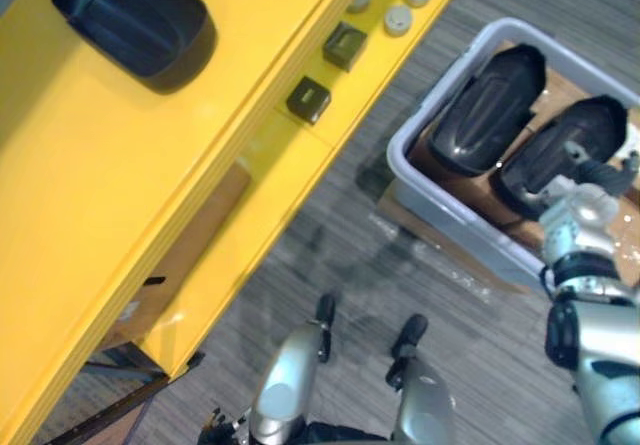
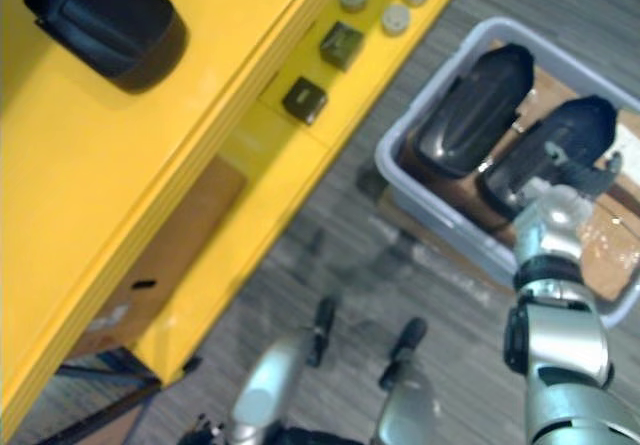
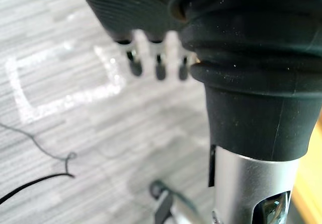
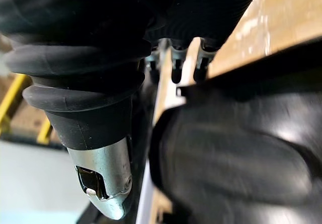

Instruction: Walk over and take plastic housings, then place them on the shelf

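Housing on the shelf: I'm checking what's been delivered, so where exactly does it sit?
In the left eye view the black housing lies on top of the yellow shelf at upper left, apart from the grey bin on the robot's right.

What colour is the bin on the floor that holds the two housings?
Pale grey. The bin shows best in the left eye view.

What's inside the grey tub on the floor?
A black plastic housing and a second housing side by side on brown cardboard; the right hand covers part of the second.
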`<state>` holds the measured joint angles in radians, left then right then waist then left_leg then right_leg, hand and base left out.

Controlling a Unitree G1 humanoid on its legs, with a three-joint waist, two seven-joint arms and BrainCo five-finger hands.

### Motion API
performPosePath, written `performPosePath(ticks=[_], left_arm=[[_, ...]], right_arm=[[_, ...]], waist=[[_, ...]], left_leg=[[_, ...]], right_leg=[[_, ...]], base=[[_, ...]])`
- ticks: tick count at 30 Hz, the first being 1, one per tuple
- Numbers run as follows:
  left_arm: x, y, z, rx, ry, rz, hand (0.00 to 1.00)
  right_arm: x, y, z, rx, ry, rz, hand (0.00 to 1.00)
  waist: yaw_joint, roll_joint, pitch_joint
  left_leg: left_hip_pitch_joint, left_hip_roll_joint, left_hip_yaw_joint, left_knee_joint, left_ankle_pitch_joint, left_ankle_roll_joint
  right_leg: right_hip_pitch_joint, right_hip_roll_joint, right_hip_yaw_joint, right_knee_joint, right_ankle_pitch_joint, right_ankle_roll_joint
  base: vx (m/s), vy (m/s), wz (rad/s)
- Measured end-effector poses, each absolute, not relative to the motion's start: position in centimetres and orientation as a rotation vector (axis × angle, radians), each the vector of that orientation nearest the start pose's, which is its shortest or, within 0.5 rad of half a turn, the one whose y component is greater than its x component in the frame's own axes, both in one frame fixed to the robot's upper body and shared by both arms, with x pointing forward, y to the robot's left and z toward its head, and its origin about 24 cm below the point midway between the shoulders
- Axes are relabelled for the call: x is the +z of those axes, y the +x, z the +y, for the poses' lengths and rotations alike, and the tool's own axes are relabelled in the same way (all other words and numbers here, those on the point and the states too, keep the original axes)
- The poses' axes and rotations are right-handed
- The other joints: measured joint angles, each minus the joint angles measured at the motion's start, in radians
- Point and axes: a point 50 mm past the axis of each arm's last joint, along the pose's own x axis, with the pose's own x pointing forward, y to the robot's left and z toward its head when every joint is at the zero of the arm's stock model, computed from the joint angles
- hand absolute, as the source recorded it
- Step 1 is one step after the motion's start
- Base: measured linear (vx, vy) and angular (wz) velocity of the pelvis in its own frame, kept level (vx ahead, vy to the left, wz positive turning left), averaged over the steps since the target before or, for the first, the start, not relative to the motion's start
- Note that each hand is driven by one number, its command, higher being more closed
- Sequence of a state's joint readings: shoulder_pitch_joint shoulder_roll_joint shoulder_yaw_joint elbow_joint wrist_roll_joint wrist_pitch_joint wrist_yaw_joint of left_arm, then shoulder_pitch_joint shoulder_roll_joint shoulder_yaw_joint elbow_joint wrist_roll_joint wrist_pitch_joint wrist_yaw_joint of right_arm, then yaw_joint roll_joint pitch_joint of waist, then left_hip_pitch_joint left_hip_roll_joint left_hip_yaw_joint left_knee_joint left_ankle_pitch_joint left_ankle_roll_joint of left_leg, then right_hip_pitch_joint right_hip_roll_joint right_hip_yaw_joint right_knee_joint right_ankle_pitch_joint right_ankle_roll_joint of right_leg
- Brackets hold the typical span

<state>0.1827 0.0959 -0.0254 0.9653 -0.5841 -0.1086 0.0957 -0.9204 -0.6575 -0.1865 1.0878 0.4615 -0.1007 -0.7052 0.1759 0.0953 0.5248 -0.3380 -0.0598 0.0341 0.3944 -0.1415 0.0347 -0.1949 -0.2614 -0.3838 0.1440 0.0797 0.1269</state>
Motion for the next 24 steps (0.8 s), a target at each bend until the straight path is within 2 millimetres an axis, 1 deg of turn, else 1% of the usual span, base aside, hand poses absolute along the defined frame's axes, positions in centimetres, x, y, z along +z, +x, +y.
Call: performPosePath(ticks=[4,6,9,11,14,16,19,21,24], left_arm=[[-16.0,7.8,18.6,0.438,-0.376,1.012,0.00],[-16.1,7.7,17.8,0.408,-0.381,1.021,0.00],[-16.3,7.3,17.5,0.407,-0.386,1.036,0.00],[-16.3,7.2,17.5,0.405,-0.382,1.038,0.00],[-16.4,7.1,17.4,0.399,-0.379,1.045,0.00],[-16.4,7.1,17.3,0.392,-0.377,1.047,0.00],[-16.4,7.3,17.1,0.377,-0.373,1.048,0.00],[-16.3,7.5,16.8,0.373,-0.393,1.041,0.00],[-16.4,7.5,16.4,0.370,-0.405,1.047,0.00]], right_arm=[[18.4,33.4,-37.7,-1.275,0.152,-0.108,0.00],[19.1,32.8,-38.3,-1.345,0.133,-0.127,0.00],[19.3,32.6,-38.4,-1.382,0.113,-0.139,0.00],[19.5,32.3,-38.8,-1.409,0.106,-0.146,0.00],[20.1,31.8,-39.5,-1.428,0.105,-0.161,0.00],[20.0,31.7,-39.7,-1.413,0.097,-0.140,0.00],[18.9,31.7,-40.1,-1.375,0.093,-0.074,0.00],[18.2,31.8,-40.3,-1.335,0.118,-0.041,0.00],[17.9,31.8,-40.3,-1.298,0.115,-0.026,0.00]], waist=[[-0.001,0.017,0.003],[-0.001,0.032,0.007],[-0.004,0.036,0.006],[-0.008,0.039,0.004],[-0.019,0.050,0.002],[-0.025,0.054,0.003],[-0.023,0.066,0.001],[-0.023,0.080,-0.003],[-0.021,0.091,-0.010]], left_leg=[[-0.011,0.002,0.000,0.018,-0.001,0.000],[-0.012,0.006,0.000,0.024,-0.001,0.001],[-0.013,0.013,0.003,0.025,-0.002,0.001],[-0.013,0.016,0.003,0.019,-0.001,0.000],[-0.013,0.017,0.004,0.016,0.000,-0.001],[-0.013,0.018,0.008,0.016,0.001,-0.001],[-0.020,0.021,0.017,0.016,0.002,-0.001],[-0.036,0.023,0.017,0.018,0.003,-0.001],[-0.049,0.023,0.017,0.021,0.003,-0.001]], right_leg=[[-0.015,-0.004,0.001,0.029,-0.011,-0.003],[-0.020,-0.003,0.001,0.041,-0.019,-0.009],[-0.029,-0.002,0.005,0.052,-0.023,-0.014],[-0.032,-0.002,0.005,0.055,-0.024,-0.016],[-0.033,-0.002,0.006,0.055,-0.024,-0.016],[-0.038,-0.002,0.011,0.055,-0.024,-0.016],[-0.052,0.001,0.024,0.056,-0.023,-0.013],[-0.071,0.002,0.025,0.061,-0.020,-0.010],[-0.089,0.001,0.028,0.072,-0.022,-0.011]], base=[[-0.06,0.019,0.00],[-0.09,0.000,-0.03],[-0.08,-0.005,-0.07],[-0.06,-0.006,-0.02],[-0.01,-0.001,0.00],[0.01,0.014,-0.08],[0.02,0.012,-0.10],[0.01,0.005,-0.02],[0.00,0.000,0.00]])
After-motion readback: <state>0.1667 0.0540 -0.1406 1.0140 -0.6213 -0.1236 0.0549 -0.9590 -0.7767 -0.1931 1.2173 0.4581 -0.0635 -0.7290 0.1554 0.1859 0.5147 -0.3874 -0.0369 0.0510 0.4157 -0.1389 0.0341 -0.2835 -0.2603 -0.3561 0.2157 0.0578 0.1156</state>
